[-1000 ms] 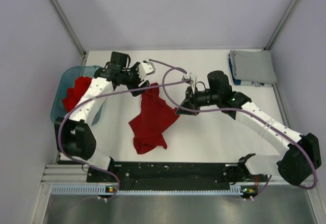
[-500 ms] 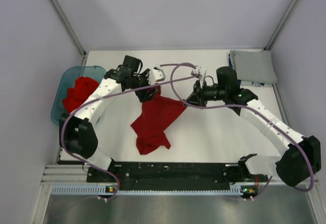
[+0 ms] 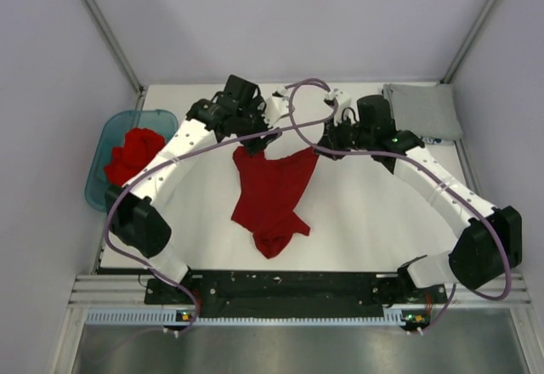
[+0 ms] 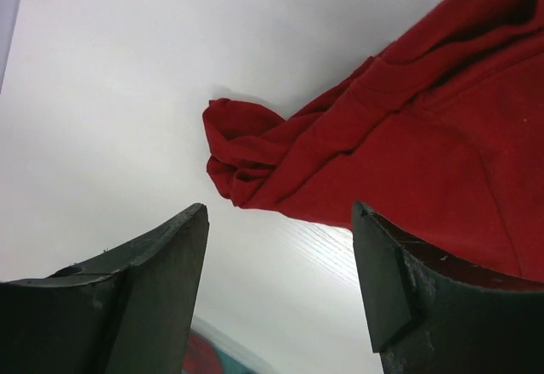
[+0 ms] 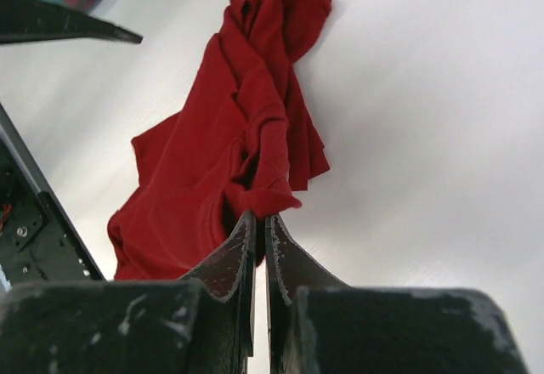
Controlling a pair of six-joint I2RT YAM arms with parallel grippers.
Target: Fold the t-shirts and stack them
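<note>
A red t-shirt point(image 3: 272, 194) lies crumpled and partly spread on the white table, its top edge towards the back. My right gripper point(image 3: 321, 149) is shut on a fold at its upper right corner; the right wrist view shows the jaws point(image 5: 259, 217) pinching the red cloth point(image 5: 212, 178). My left gripper point(image 3: 265, 134) hovers over the shirt's upper left part. It is open and empty point(image 4: 280, 212), with the shirt point(image 4: 408, 153) beyond its right finger. More red shirts point(image 3: 132, 153) fill the teal tub. A folded grey shirt point(image 3: 421, 112) lies at the back right.
The translucent teal tub point(image 3: 98, 178) stands at the table's left edge. Purple cables loop above the shirt between the two wrists. Grey walls close the table at the back and sides. The arms' base rail runs along the near edge.
Both grippers moved to the right, the right one also towards the back, dragging the red shirt to the table's middle and spreading it. The left gripper stayed open.
</note>
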